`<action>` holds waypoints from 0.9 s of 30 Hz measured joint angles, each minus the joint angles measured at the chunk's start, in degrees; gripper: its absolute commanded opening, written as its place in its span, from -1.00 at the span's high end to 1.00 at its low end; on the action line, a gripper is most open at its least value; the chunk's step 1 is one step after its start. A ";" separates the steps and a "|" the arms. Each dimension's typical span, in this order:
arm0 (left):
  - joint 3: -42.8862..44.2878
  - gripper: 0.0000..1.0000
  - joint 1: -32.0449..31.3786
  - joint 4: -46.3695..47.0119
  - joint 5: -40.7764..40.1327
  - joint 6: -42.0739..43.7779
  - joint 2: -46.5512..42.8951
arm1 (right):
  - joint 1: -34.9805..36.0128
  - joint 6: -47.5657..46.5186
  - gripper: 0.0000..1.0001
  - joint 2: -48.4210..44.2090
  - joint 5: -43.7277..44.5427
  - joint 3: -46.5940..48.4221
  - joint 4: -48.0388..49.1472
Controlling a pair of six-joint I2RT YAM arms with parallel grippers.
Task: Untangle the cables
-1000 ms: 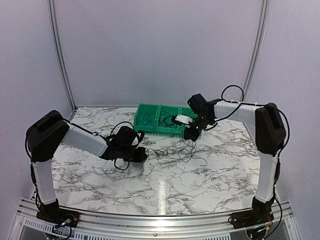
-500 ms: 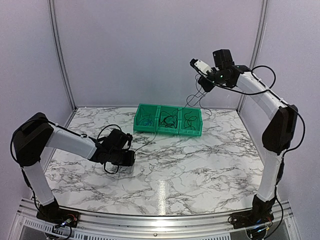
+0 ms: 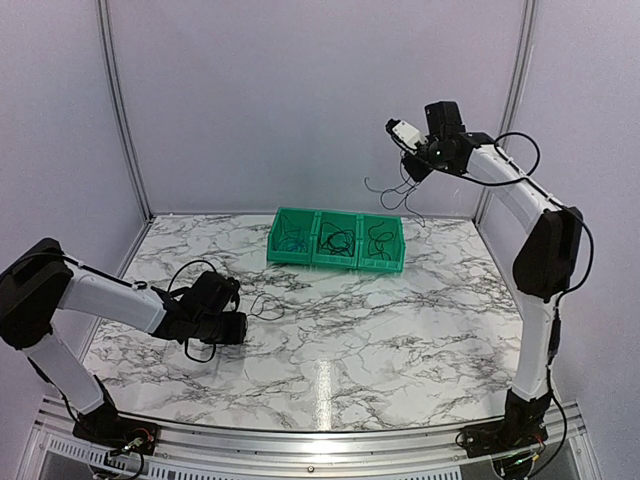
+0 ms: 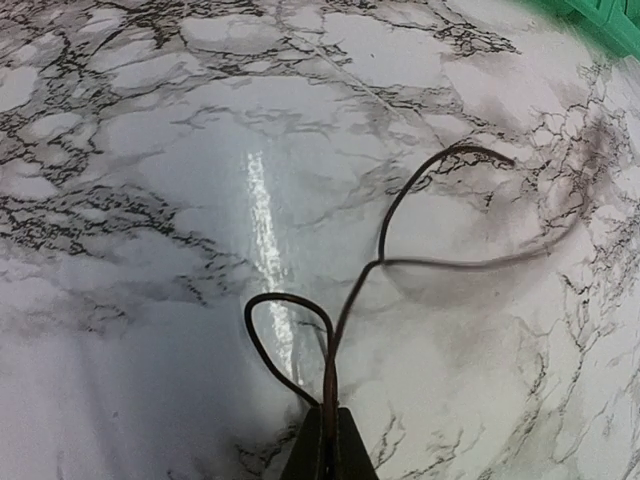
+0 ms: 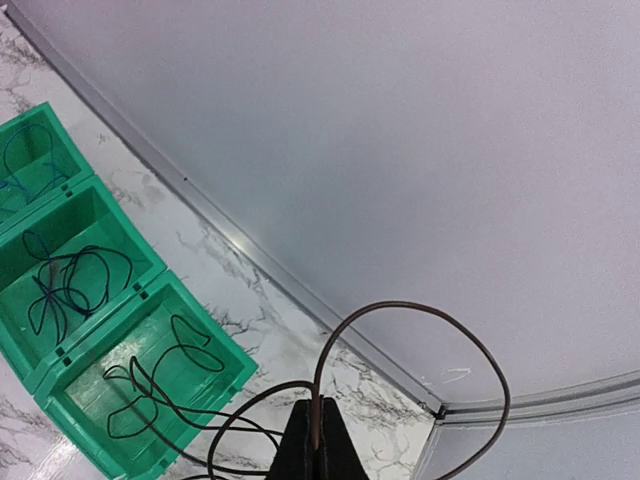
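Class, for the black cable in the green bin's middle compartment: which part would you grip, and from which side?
Probably where the black cable bunches at its crossing, coming straight down from above: walls of the green bin block sideways approaches, and elsewhere single strands lie flat.

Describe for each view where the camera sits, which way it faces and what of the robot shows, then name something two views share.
Top external: high behind the bases, looking down over the table; both arms show, left gripper low, right gripper raised.
Left wrist: faces the table; its shut fingertips pinch a dark cable.
Right wrist: up high, looking down at the green bins and wall; shut fingertips hold a second cable.
Shared: the green bins, in top external and right wrist.
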 measured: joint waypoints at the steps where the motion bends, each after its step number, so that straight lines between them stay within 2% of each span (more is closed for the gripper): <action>1: -1.16 1.00 0.00 -0.15 -0.39 -0.42 -1.05 | -0.46 0.00 1.00 0.00 0.28 0.68 0.31; 8: -2.86 1.00 0.00 -0.37 -1.22 -1.77 -2.78 | -1.75 1.01 1.00 -0.02 0.11 2.14 2.43; 27: -2.19 1.00 0.00 -1.57 -1.53 -1.68 -2.69 | -1.75 6.67 1.00 1.53 -11.91 0.15 2.84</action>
